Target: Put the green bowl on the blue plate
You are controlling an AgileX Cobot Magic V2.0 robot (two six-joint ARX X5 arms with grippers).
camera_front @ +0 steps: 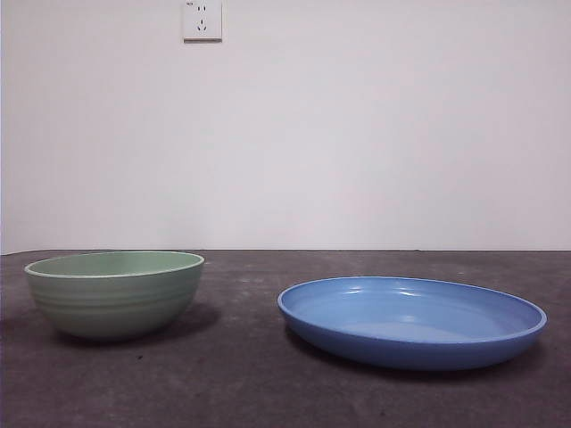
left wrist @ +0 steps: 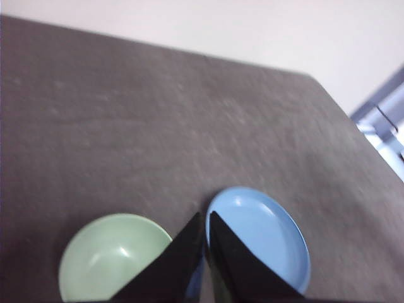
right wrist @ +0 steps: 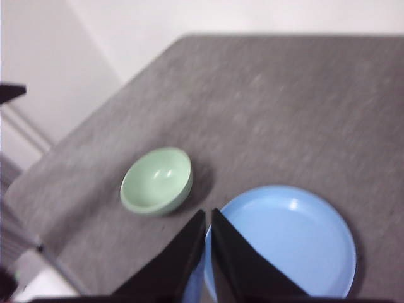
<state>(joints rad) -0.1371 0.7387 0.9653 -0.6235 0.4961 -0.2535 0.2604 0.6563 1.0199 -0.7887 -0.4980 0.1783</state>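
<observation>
Mid-desk, pale mint-green ridged round bowl stands apart from glossy blue shallow plate; left gripper and right gripper jaws together, raised

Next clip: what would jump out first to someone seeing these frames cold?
Two dishes stand apart on the dark grey table: the green bowl upright and empty, and beside it the wider blue plate, also empty. Neither arm has come down yet; the left gripper and right gripper both hang high above the dishes with their jaws shut. A white wall socket sits behind.
</observation>
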